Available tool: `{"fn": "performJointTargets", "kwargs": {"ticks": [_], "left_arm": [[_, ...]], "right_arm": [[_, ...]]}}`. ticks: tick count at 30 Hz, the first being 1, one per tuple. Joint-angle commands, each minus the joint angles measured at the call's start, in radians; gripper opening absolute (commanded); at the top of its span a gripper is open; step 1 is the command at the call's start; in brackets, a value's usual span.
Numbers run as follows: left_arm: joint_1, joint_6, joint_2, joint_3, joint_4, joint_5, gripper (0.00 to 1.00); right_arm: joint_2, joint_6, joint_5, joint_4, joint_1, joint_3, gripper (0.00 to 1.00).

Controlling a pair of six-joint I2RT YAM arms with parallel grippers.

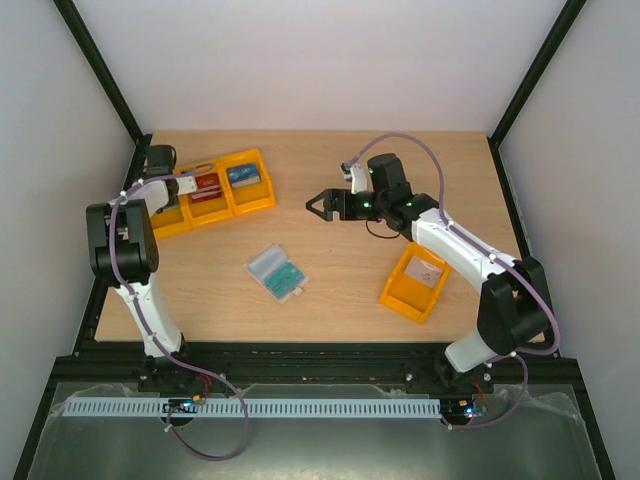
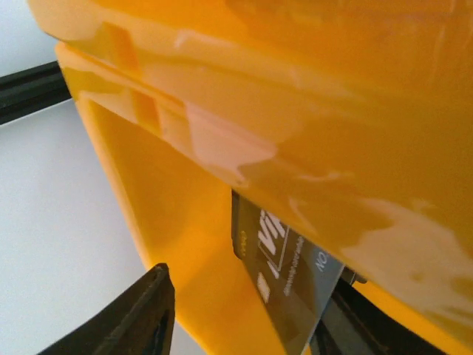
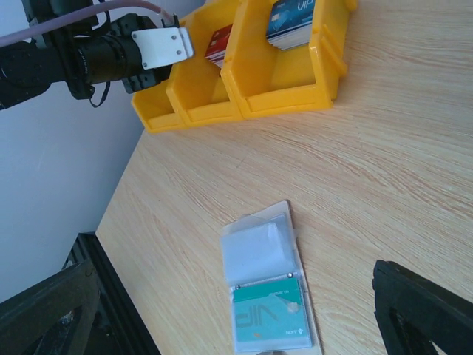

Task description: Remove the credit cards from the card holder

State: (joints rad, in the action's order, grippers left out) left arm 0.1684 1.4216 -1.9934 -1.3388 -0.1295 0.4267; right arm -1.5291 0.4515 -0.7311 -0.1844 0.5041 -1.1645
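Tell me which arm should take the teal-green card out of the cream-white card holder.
Right arm: open, empty jaws hover near the cream-white card holder; left arm's jaws are at the orange-yellow plastic bins.

far left: row of three orange-yellow bins (image 1: 252,207) joined side by side | near right: single orange-yellow bin (image 1: 400,297), angled, well apart | surface: light wooden table (image 1: 340,290)

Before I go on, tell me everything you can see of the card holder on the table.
The card holder lies flat and open on the wooden table, well apart from the yellow bins. It is a thin, pale wallet with clear, slightly frosted plastic sleeves. One sleeve looks empty; the other holds a teal-green card, face up. Only the table touches it.
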Motion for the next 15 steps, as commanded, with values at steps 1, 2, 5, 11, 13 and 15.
{"fn": "performJointTargets", "kwargs": {"ticks": [1,2,5,11,13,15], "left_arm": [[0.001,-0.012,0.033,-0.029,-0.02,-0.026,0.53],[0.002,-0.032,0.044,-0.049,-0.038,-0.05,0.54],[0.005,-0.09,0.061,-0.117,-0.137,-0.111,0.69],[0.024,-0.133,0.114,-0.142,-0.167,-0.192,0.96],[0.029,-0.139,0.126,-0.14,-0.153,-0.207,0.99],[0.029,-0.156,0.139,-0.146,-0.166,-0.222,0.99]], "right_arm": [[0.042,-0.014,-0.006,-0.012,-0.003,-0.035,0.99],[0.048,-0.012,-0.007,-0.006,-0.003,-0.029,0.99],[0.056,-0.009,-0.013,0.012,-0.003,-0.001,0.99],[0.049,-0.002,-0.018,-0.022,-0.003,0.006,0.99],[0.062,-0.002,0.003,-0.031,-0.003,0.014,0.99],[0.077,0.004,0.006,-0.027,-0.003,0.024,0.99]]}}
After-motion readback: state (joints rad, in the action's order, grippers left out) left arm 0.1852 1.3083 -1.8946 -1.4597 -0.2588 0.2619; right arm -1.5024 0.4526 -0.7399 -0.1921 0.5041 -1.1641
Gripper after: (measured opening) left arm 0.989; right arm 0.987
